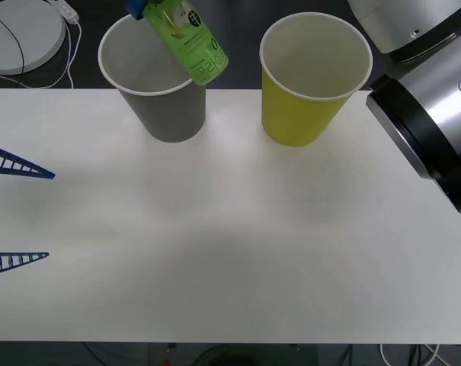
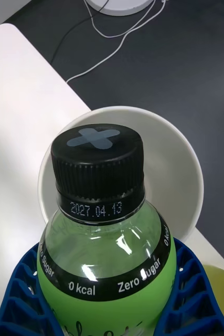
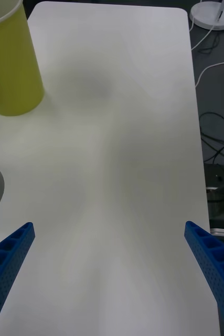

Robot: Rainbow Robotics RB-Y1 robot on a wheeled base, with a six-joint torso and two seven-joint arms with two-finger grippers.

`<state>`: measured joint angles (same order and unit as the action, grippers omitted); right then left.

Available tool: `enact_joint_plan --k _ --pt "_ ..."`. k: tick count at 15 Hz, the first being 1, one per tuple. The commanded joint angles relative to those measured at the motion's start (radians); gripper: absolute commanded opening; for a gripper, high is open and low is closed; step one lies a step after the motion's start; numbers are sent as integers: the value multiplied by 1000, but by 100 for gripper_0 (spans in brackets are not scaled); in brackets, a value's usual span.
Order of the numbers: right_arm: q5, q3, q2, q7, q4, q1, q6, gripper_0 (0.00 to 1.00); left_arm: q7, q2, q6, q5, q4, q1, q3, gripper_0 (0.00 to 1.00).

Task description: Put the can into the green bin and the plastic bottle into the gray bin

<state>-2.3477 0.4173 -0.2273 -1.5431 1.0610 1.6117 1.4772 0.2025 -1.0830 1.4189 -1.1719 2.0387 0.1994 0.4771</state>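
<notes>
Your right gripper (image 2: 109, 310) is clamped on the plastic bottle (image 1: 186, 38), its blue ribbed fingers (image 2: 17, 299) pressed against both sides of the green body just under the "Zero Sugar" band. In the front view you see the bottle held tilted in the air, its lower end hanging over the near rim of the gray bin (image 1: 163, 88) and its capped end rising away toward the gripper. From the right wrist camera, the black screw cap (stamped 2027.04.13 on its collar) sits directly beyond the fingers, and the gray bin's open mouth lies directly beyond the cap, pale inside. The green bin (image 1: 314, 84) stands upright on the white table (image 1: 230, 244), beside the gray bin and apart from it, off to one side of the held bottle. Your left gripper (image 3: 109, 262) hangs over the table's left edge with its fingers spread wide and nothing between them, well apart from both bins. A white round base (image 1: 20, 34) with cables lies on the dark floor beyond the table.
</notes>
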Motion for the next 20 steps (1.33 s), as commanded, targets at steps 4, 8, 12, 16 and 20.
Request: enact_joint_plan --k 4,8,12,16,20 --pt "-28 0 51 -2 -133 50 -126 0 0 0 0 0 0 0 0 100" --pt "-38 11 80 -2 -230 97 -173 0 0 0 0 0 0 0 0 100" --pt "-50 32 106 -3 -306 128 -213 0 0 0 0 0 0 0 0 100" --pt "-62 34 129 -3 -345 143 -241 0 0 0 0 0 0 0 0 100" --pt "-59 34 141 -3 -348 143 -255 0 0 0 0 0 0 0 0 100"
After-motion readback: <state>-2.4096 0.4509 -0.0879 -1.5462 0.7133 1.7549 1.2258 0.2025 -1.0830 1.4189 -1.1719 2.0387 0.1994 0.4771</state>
